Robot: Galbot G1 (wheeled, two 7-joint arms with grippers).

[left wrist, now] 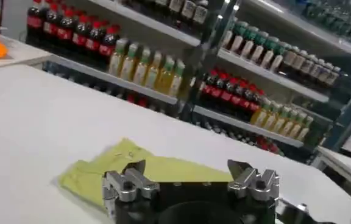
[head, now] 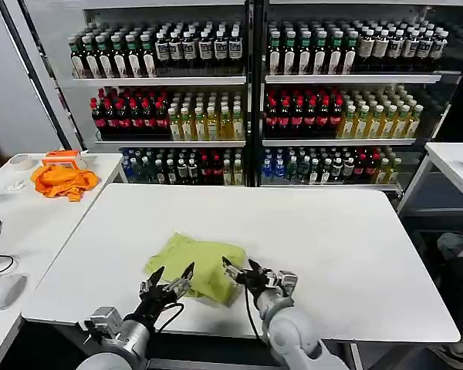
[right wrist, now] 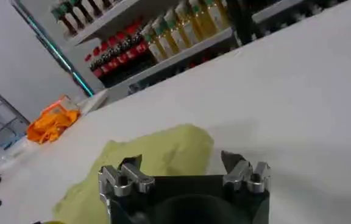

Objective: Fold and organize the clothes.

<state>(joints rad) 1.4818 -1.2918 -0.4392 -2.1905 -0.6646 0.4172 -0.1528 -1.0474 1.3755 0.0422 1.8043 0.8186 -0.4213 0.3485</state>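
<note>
Left gripper [head: 172, 280]: fingers spread wide and holding nothing, raised over the near edge of the table, tips just at the near left hem of the T-shirt.
Right gripper [head: 239, 270]: fingers also apart and holding nothing, beside the left gripper, tips at the near right corner of the T-shirt.
T-shirt [head: 194, 265]: lime, folded into a flat, roughly rectangular bundle, lying just ahead of and between the two grippers; in the left wrist view it [left wrist: 157, 171] lies flat right past the spread fingers [left wrist: 131, 181], and in the right wrist view it [right wrist: 157, 158] spreads out ahead of that gripper's fingers [right wrist: 242, 173].
Table [head: 309, 231]: white, bare surface stretching beyond both grippers.
Orange cloth [head: 62, 179]: crumpled on a side table, well away to the left and beyond the left gripper.
Shelves [head: 247, 92]: rows of bottles, farthest off, behind the table.
</note>
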